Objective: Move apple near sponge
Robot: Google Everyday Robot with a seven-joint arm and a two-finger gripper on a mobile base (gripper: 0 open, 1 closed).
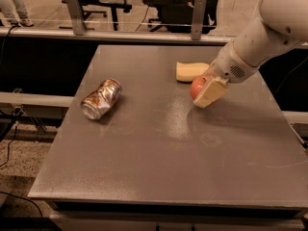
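The red-orange apple (196,86) sits between the cream fingers (210,92) of my gripper (203,88), held just above the grey table (159,158) at its right middle. The gripper is shut on the apple. The pale yellow sponge (190,71) lies flat on the table just behind and left of the apple, a small gap away. My white arm (260,32) reaches in from the upper right.
A crushed silver can (101,98) lies on its side on the left part of the table. A rail with metal posts (77,12) runs behind the table's far edge, with chairs beyond it.
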